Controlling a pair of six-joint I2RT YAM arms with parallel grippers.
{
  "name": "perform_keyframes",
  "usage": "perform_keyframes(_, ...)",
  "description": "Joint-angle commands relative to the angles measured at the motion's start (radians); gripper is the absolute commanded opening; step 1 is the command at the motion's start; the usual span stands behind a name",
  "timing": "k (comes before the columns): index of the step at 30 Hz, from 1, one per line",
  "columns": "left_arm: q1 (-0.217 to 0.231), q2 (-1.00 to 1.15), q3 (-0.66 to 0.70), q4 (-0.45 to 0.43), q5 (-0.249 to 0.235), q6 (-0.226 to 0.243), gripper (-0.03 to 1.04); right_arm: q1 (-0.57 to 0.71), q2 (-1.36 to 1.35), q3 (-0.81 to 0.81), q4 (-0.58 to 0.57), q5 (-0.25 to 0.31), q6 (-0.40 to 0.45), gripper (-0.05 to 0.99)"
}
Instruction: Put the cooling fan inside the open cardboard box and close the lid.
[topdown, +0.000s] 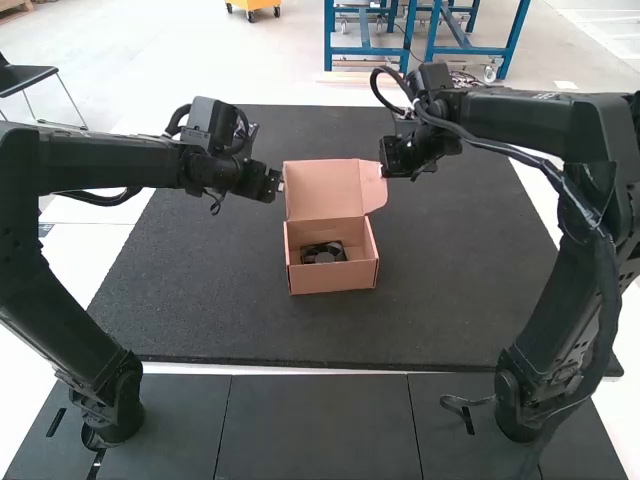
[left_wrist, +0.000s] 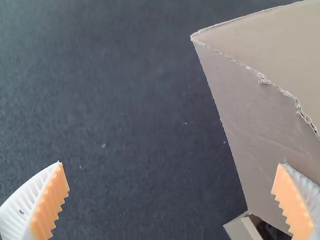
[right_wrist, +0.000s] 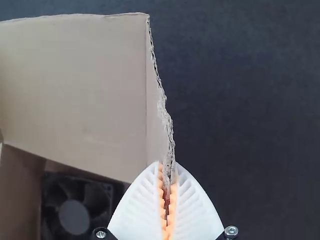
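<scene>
Open cardboard box (topdown: 330, 268) is sitting mid-mat: plain brown corrugated board, squarish. Its lid (topdown: 322, 188) is standing upright off the box's 12 o'clock wall, with a rounded side flap (topdown: 372, 190) sticking out at the lid's 3 o'clock edge. Black cooling fan (topdown: 324, 253) is lying flat on the box floor, inside. Dark grainy mat (topdown: 200, 270) is covering the counter (topdown: 320, 425).

The left gripper (topdown: 277, 186) is hovering at the lid's 9 o'clock edge, jaws gaping wide, holding nothing. The right gripper (topdown: 388, 168) is sitting at the lid's 2 o'clock, jaws pressed together on the side flap's ragged edge.

High view is giving the layout, with both arms flanking the lid; the fan is reading there as just a dark square. Left wrist view is showing white ribbed fingers with toothed orange pads (left_wrist: 50, 200) well apart, a plain cardboard panel with a torn perforated crease just beside one pad, and speckled mat beneath. Right wrist view is showing the flap's frayed corrugated edge pinched between the orange pads, plus the fan's square frame, round hub and curved blades down in the box.
</scene>
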Motion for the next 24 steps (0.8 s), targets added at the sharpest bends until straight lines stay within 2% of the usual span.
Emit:
perform_keyframes(1,-0.007,-0.021,0.045,0.001,0.013,-0.006,0.96,0.006,-0.016,0.005,-0.029,-0.031,-0.004,-0.02)
perform_keyframes(9,-0.007,-0.035,0.047,-0.022,0.013,-0.003,0.96,0.049,-0.016,0.0,-0.056,-0.055,-0.003,-0.02)
perform_keyframes(24,-0.017,-0.052,0.047,-0.053,0.013,0.004,0.96,0.061,-0.018,-0.017,-0.098,-0.057,-0.02,-0.02)
